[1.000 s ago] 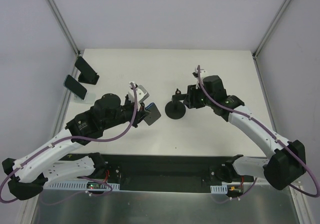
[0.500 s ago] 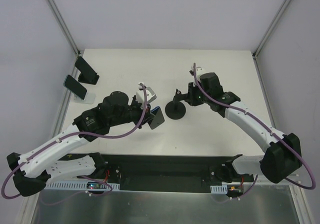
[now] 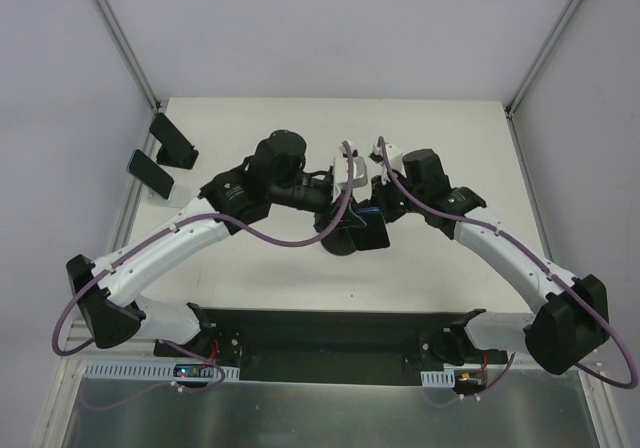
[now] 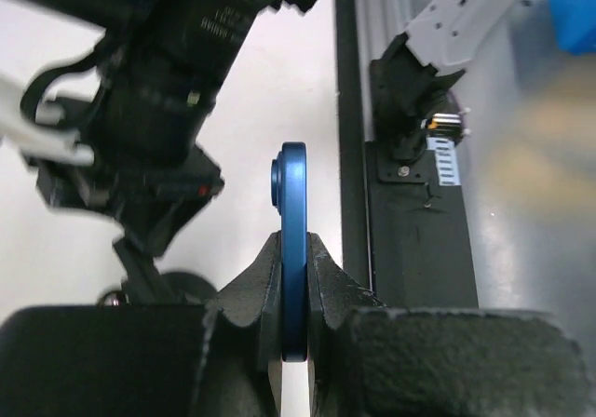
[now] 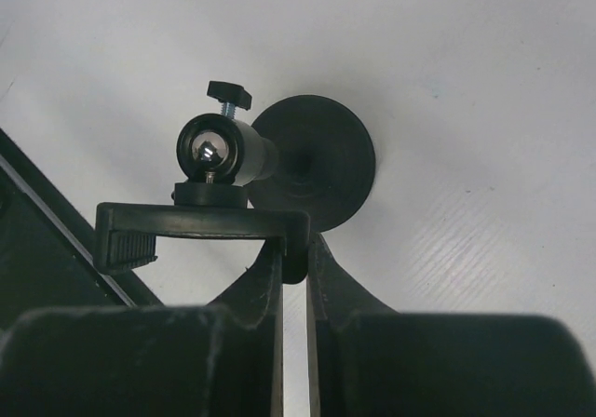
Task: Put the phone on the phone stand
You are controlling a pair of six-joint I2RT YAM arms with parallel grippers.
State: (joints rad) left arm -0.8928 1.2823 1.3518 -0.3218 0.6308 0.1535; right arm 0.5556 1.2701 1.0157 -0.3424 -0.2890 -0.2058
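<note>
Mid-frame, we clamp the blue phone (image 4: 293, 189) edge-on in our left tool (image 4: 294, 254); our right tool (image 5: 294, 249) pinches the phone stand (image 5: 321, 152) bracket above the worktop (image 3: 450, 138).

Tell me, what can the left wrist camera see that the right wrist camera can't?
Only the left wrist view: the blue phone, edge-on, pinched in the left gripper, plus the black rail at the table's edge. Only the right wrist view: the phone stand shown clearly, with round base, ball joint and clamp, the clamp held by the right gripper. Both: the white table.
</note>
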